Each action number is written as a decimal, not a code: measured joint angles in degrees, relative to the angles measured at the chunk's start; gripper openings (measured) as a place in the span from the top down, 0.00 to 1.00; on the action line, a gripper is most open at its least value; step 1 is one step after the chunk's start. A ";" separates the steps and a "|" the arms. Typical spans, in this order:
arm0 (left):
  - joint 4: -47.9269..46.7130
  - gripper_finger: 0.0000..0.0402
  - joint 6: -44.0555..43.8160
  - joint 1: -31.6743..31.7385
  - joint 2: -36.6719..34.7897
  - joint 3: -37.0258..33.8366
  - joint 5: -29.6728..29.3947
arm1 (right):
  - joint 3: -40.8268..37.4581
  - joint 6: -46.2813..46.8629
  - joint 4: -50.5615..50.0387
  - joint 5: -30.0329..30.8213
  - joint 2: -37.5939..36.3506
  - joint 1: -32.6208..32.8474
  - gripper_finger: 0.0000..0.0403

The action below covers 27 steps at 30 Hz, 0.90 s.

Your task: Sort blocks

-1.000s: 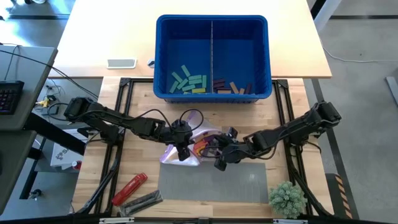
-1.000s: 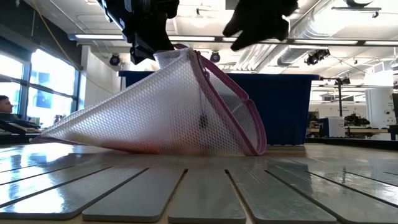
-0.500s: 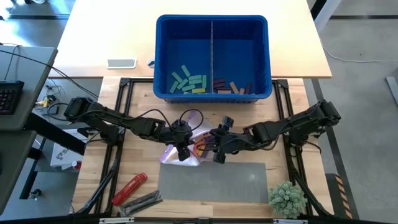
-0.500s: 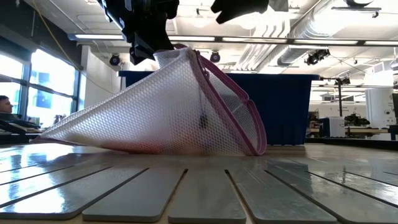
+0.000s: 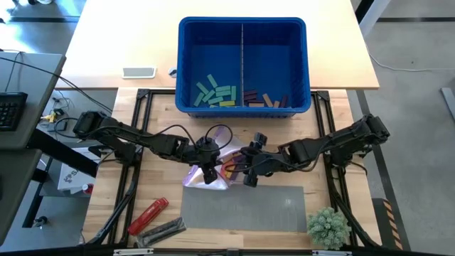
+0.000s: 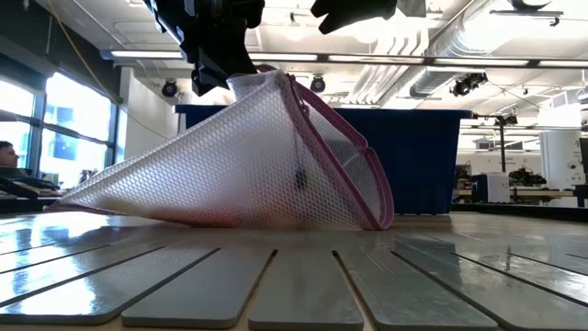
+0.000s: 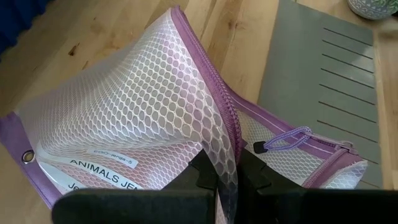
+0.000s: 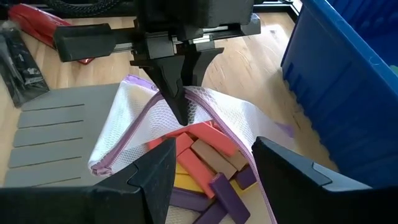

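Note:
A white mesh bag (image 5: pixel 213 165) with a purple zip edge lies between my two grippers, at the grey mat's far edge. It holds loose blocks (image 8: pixel 205 165) in orange, tan, purple and yellow. My left gripper (image 5: pixel 207 173) is shut on the bag's upper side and holds the mouth up like a tent (image 6: pixel 248 156). My right gripper (image 8: pixel 211 177) hangs open just above and in front of the mouth, touching nothing. More blocks lie on the bottom of the blue bin (image 5: pixel 242 32): teal and lime ones (image 5: pixel 215 94) left of the divider, dark and tan ones (image 5: pixel 264 99) right of it. My left gripper pinches the bag's upper mesh wall at the zip edge (image 7: pixel 229 146) between its two fingers (image 8: pixel 179 102), one layer folded over the zip. The fingers come slanting down from the table's left. The held edge is lifted and the mesh taut, while the bag's lower side (image 6: pixel 184 216) rests on the table.
A grey slatted mat (image 5: pixel 245 208) lies near the front edge. A red tool (image 5: pixel 147 215) and a dark flat thing (image 5: pixel 162 231) lie at the front left, a small plant (image 5: pixel 328 227) at the front right. A person (image 6: pixel 7 156) sits beyond the table.
My right gripper has risen and gone a little toward the far edge and the bag's mouth, rolling as it went, then stopped. It has stayed open. The bag and my left gripper have kept still.

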 joint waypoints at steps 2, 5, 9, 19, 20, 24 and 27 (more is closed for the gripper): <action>0.02 1.00 0.00 0.00 0.00 0.01 0.00 | 0.00 0.00 0.00 -0.01 0.00 0.00 0.50; 0.01 1.00 0.01 0.00 -0.01 0.00 0.00 | 0.00 0.01 0.00 -0.02 0.00 0.00 0.50; 0.01 1.00 0.01 0.00 -0.02 0.00 0.00 | 0.00 0.01 0.00 -0.02 0.00 0.00 0.50; 0.00 1.00 0.01 0.00 -0.02 0.00 0.00 | -0.02 0.02 0.06 0.02 0.00 0.00 0.50; 0.00 1.00 0.01 0.00 -0.02 0.00 -0.01 | -0.02 0.01 0.17 0.02 0.00 0.00 0.50; 0.02 1.00 0.01 0.00 -0.01 0.00 0.00 | 0.28 -0.10 0.14 0.05 0.00 0.00 0.50; 0.02 1.00 -0.01 -0.02 -0.01 0.00 0.00 | 2.05 -1.95 -0.45 0.13 0.00 0.00 0.50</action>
